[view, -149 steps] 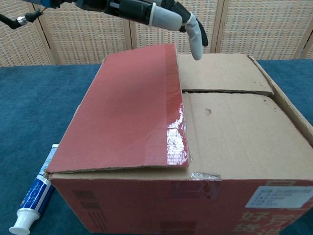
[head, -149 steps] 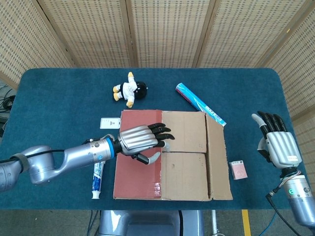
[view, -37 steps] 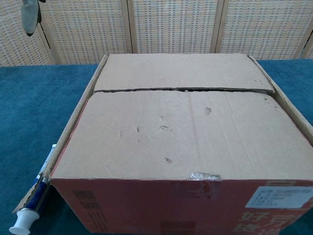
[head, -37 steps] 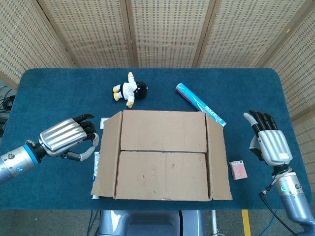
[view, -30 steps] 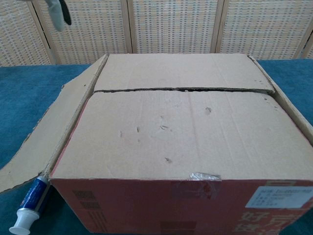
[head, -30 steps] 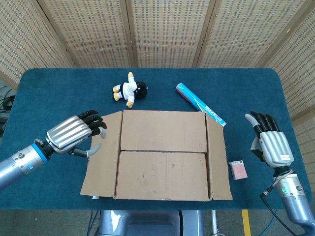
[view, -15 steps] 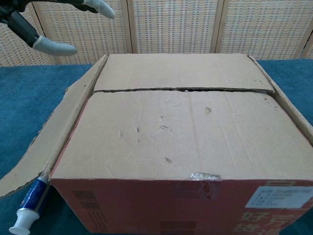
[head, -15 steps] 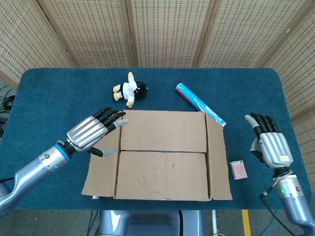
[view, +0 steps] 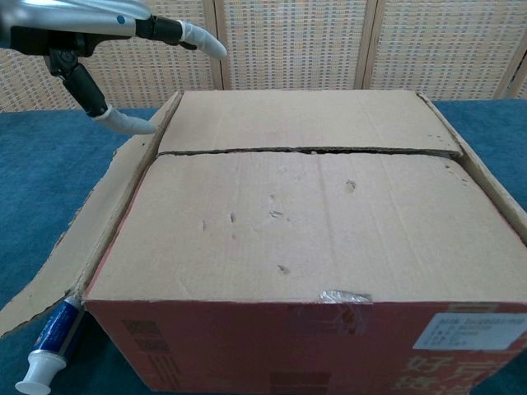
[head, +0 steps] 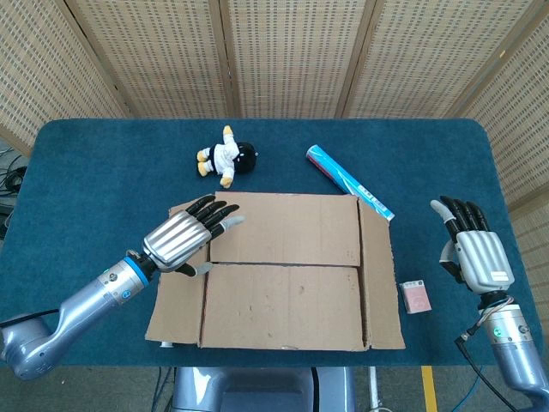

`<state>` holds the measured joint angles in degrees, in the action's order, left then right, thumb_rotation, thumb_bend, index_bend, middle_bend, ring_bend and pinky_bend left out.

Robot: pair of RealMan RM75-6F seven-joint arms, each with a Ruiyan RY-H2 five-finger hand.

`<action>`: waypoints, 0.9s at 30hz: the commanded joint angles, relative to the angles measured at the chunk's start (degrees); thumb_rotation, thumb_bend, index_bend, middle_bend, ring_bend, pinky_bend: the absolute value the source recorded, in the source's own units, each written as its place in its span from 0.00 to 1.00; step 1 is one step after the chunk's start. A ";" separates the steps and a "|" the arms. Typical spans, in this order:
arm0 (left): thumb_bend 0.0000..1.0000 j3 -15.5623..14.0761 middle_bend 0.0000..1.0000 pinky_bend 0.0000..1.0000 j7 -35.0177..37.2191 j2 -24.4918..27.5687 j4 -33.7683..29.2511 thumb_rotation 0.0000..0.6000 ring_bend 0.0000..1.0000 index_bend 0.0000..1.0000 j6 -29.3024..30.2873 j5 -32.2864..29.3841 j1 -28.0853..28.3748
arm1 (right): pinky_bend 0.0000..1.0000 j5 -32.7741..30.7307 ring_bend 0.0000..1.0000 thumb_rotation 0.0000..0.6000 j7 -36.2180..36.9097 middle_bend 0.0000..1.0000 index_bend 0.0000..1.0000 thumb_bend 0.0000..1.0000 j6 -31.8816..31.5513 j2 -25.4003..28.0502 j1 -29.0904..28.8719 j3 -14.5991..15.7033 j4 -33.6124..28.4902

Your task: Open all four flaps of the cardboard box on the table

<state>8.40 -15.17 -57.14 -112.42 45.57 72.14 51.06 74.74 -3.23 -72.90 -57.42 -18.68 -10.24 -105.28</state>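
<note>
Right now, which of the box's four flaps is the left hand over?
The far flap of the two lying shut across the top. The left hand reaches over its left end; the near flap and both side flaps are untouched.

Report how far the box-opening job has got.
Done: the cardboard box's left flap and right flap lie folded outward. In hand: the left hand, fingers spread, is over the far flap's left end. Left: far flap and near flap remain closed.
</note>
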 commanded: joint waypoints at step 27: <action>0.25 -0.82 0.00 0.00 -11.29 -9.37 2.78 0.88 0.00 0.04 3.12 -11.62 3.53 | 0.00 -0.01 0.00 1.00 1.53 0.06 0.09 1.00 -0.87 1.19 1.37 0.08 0.52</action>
<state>7.62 -26.43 -66.46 -109.62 48.74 60.59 54.51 74.73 -1.70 -73.76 -56.24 -17.32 -10.16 -104.75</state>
